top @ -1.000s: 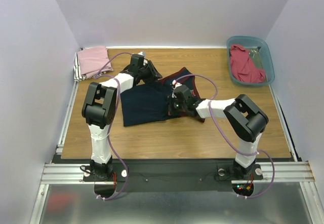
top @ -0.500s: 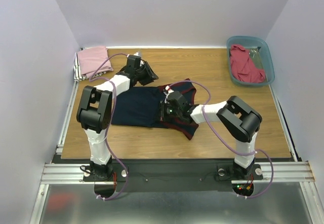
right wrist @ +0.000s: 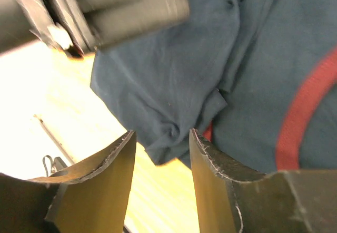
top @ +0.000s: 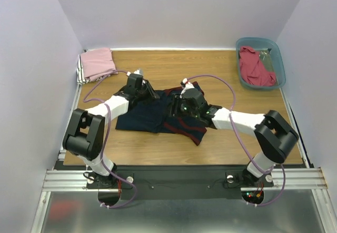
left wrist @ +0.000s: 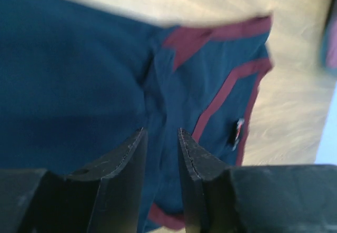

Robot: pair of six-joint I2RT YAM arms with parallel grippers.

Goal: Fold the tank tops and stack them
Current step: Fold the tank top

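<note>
Two grippers over navy jersey (top: pixel 152 114) on bench (top: pixel 221 75): left gripper (left wrist: pixel 162 154) jaws narrowly parted, grasp unclear; right gripper (right wrist: pixel 160 154) released above bunched fold.

navy jersey (top: pixel 158 116) rumpled mid-table, pink top (top: pixel 97 63) folded far-left, red top (top: pixel 254 67) heaped in bin.

Wooden table (top: pixel 158 148) bears navy jersey (top: pixel 145 114); folded pink top (top: pixel 97 62); teal bin (top: pixel 280 64).
</note>
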